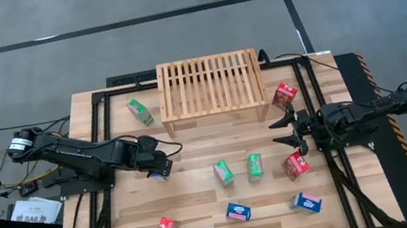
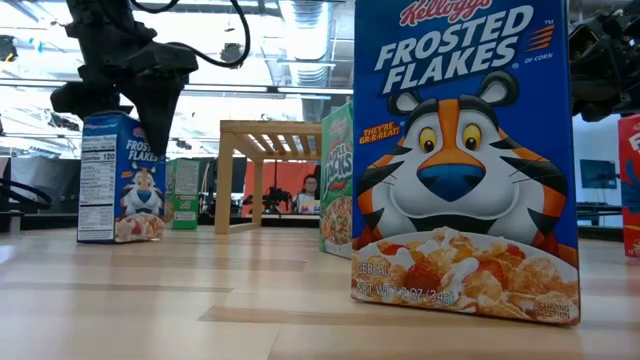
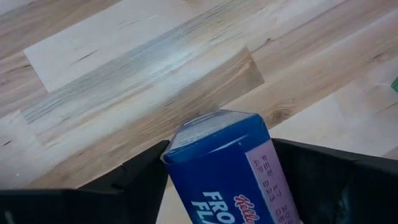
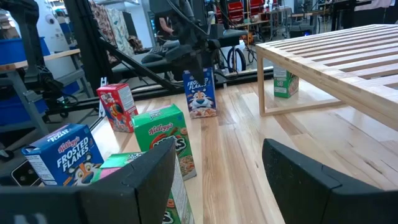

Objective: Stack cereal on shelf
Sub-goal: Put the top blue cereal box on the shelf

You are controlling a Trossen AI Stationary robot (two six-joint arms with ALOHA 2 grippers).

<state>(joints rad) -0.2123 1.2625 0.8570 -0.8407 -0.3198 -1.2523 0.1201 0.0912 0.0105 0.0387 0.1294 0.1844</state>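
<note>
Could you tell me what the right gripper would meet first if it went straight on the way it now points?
The right gripper points across the table toward the left arm. Nothing stands right before its open jaws; the green cereal box sits just beside that line, so a brush is possible, though depth is unclear.

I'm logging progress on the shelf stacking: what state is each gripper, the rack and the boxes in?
left gripper: shut on the blue box.
blue box: gripped, upright, bottom on the table.
right gripper: open, empty.
rack: bare, no box on it.
other eight boxes: loose on the table, none gripped.
</note>
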